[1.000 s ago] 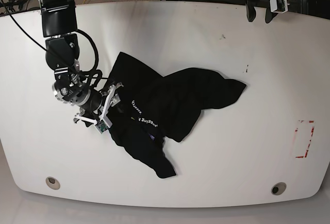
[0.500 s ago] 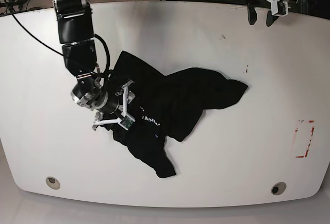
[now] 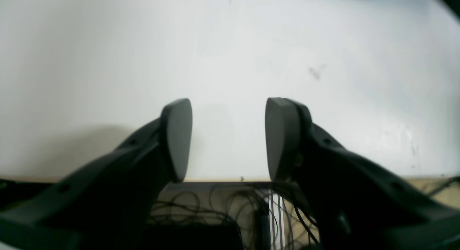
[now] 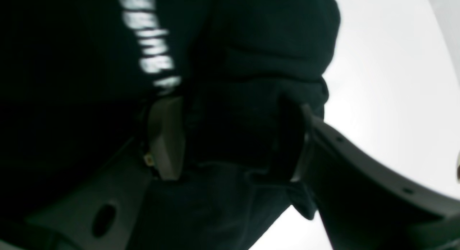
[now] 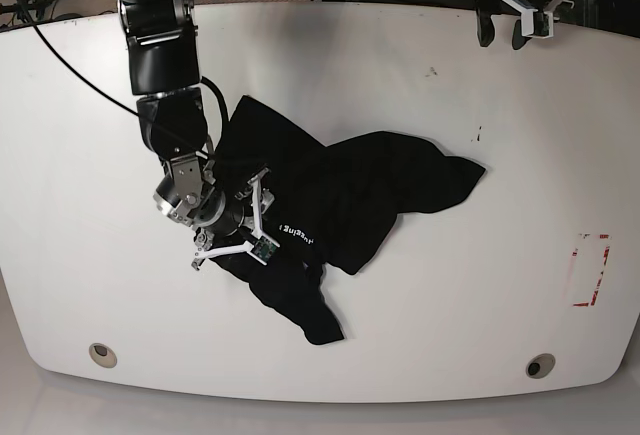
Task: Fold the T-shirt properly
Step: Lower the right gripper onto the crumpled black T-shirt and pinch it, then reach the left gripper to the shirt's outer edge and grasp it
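Start at the left of the base view, operator: your right arm [image 5: 160, 45] comes down from the top edge, upper link near vertical, then bends at the wrist so the right hand [image 5: 240, 217] points toward the middle of the surface [image 5: 400, 75]. That hand lies low over the left edge of the T-shirt [image 5: 360, 195]. In the right wrist view you see its two fingers [image 4: 167, 138] standing apart with a bunched fold of black cloth filling the gap between them; the T-shirt [image 4: 251, 63] is between the pads, yet whether they press it firmly or merely straddle it you cannot tell. Blurred white lettering [image 4: 151, 52] runs just above the nearer finger, and in the base view the same lettering [image 5: 296, 233] shows just beside the hand.

The T-shirt is crumpled near the middle of the surface, slightly left of centre. One lobe reaches toward the right, another trails down toward the near edge, and a point sticks up beside the right arm.

Move right: a red-marked patch [image 5: 590, 270] sits near the right edge of the surface, well apart from the cloth.

Your left hand [image 5: 512, 27] hangs at the top right, over the far rim of the surface, fingers pointing down. The left wrist view shows its pads [image 3: 176, 138] parted wide with nothing between them, only bare surface [image 3: 230, 55] beyond and cables [image 3: 215, 214] below the rim.
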